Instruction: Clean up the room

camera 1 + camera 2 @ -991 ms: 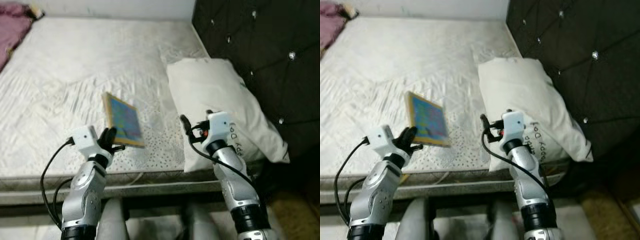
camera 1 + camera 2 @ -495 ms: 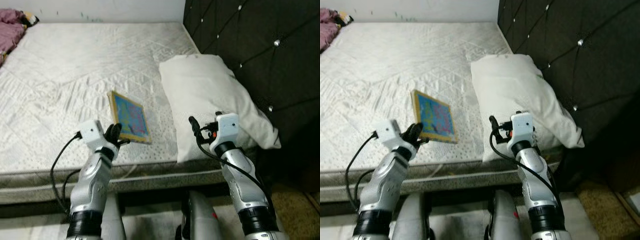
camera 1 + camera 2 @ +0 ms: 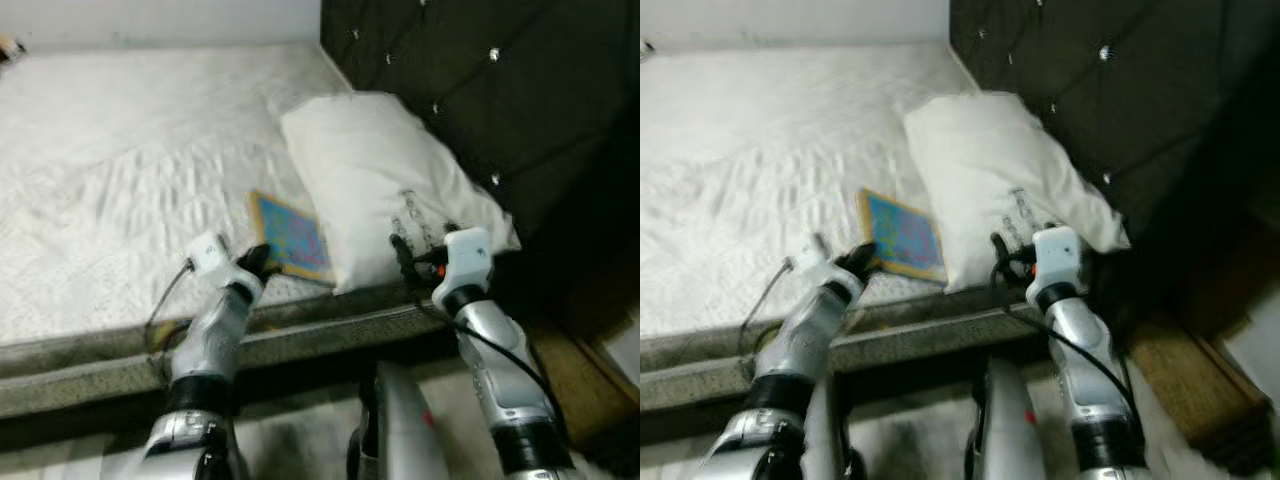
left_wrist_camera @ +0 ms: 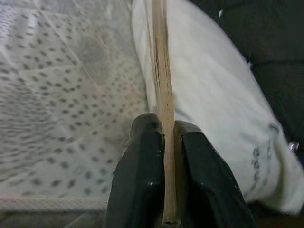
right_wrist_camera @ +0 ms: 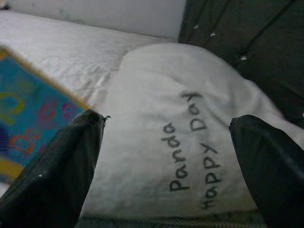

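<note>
A flat blue picture board with a yellow rim (image 3: 290,238) is held over the near edge of the mattress (image 3: 110,170), close to the white pillow (image 3: 380,180). My left gripper (image 3: 257,259) is shut on the board's near edge; in the left wrist view the thin wooden edge (image 4: 164,118) stands clamped between both black fingers (image 4: 140,180). My right gripper (image 3: 402,252) is open in front of the pillow's near end, its fingers (image 5: 61,166) spread wide on either side of the printed words (image 5: 190,152).
A dark tufted headboard (image 3: 470,80) rises behind the pillow on the right. The bed frame's edge (image 3: 300,340) runs across just below both arms. A brownish floor patch (image 3: 1190,380) lies at the lower right.
The camera has swung right and lower, so the bed and pillow shifted left in the picture. My left gripper still holds the board, now closer to the pillow. The right gripper stays open.
</note>
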Robot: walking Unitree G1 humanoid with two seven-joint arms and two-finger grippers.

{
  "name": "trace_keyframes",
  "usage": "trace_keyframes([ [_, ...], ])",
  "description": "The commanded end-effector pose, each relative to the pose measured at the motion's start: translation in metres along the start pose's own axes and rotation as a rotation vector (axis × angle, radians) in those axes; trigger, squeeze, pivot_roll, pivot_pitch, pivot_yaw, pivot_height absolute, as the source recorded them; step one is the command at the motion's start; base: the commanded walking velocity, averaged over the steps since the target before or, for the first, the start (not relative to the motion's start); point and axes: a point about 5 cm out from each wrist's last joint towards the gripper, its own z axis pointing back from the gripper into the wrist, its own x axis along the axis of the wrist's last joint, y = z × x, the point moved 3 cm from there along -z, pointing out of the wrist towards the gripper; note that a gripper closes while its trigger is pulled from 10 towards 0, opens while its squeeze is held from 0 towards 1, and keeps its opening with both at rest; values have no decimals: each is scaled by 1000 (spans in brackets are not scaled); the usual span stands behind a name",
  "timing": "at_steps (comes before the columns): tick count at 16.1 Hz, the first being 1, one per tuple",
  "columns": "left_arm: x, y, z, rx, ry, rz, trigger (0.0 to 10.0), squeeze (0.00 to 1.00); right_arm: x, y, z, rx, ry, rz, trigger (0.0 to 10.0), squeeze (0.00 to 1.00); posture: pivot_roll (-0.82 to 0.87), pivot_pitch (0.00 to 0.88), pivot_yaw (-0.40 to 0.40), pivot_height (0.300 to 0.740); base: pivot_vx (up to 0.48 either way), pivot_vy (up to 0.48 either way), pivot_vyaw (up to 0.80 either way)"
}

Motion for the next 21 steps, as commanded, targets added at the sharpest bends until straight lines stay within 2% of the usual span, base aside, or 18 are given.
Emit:
trace_keyframes([
  [1,14,3,-3,8,-65,21,10000,0,3,-4,2,4,-5,6,10000,0,-165,0,-33,571,0,0,0],
  [5,28,14,-7,46,-107,24,10000,0,4,-16,6,-23,1,26,10000,0,-183,0,-43,571,0,0,0],
  [8,27,20,-7,55,-108,43,10000,0,5,-18,5,-22,4,35,10000,0,-184,0,-48,571,0,0,0],
  [9,27,26,-6,67,-113,51,10000,0,7,-17,4,-20,2,36,10000,0,-184,0,-52,571,0,0,0],
  [11,26,31,-8,58,-87,85,10000,0,7,-16,3,-17,1,36,10000,0,-186,0,-54,571,0,0,0],
  [13,20,36,-11,56,-21,117,10000,0,9,-17,4,-18,-3,41,10000,0,-198,0,-51,571,0,0,0],
  [15,17,34,-13,40,9,77,10000,0,10,-20,5,-27,-4,47,10000,0,-210,0,-48,571,0,0,0],
  [17,10,31,-15,11,79,51,10000,0,11,-24,7,-35,-5,53,10000,0,-231,0,-44,571,0,0,0],
  [19,10,30,-16,3,96,30,10000,0,12,-25,8,-36,-4,56,10000,0,-237,0,-46,571,0,0,0],
  [21,18,38,-16,36,74,20,10000,0,11,-26,10,-40,0,63,10000,0,-239,0,-46,571,0,0,0],
])
